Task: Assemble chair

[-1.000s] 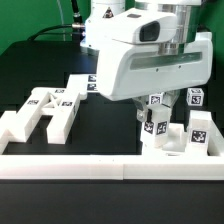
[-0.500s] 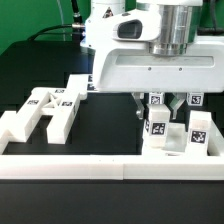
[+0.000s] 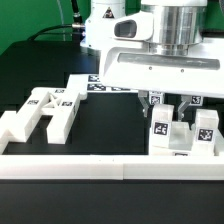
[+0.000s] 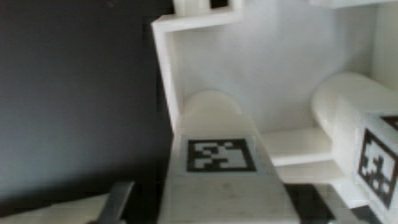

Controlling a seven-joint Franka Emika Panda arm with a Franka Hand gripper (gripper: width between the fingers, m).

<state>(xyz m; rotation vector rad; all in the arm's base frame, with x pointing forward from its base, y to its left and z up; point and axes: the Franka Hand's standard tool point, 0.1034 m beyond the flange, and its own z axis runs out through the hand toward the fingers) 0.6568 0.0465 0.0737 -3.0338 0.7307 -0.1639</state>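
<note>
— White peg (image 3: 160,128): does the gripper (image 3: 160,107) have it?
— Yes, its jaws are clamped on the peg's sides, with the peg upright just behind the wall (image 3: 100,167).
— And the rest?
— The seat (image 3: 187,145) is beside the peg, close behind the wall. The H-frame (image 3: 45,112) is also behind the wall, well off toward the exterior view's left.

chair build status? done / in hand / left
Done: little shows as joined. A second tagged post stands at the seat block; whether it is seated I can't tell.
In hand: the gripper appears closed on a tagged post, held upright at the seat block.
Left: the H-shaped frame lies loose on the exterior view's left, with a flat sheet of printed tags behind it, the frame unjoined.
</note>
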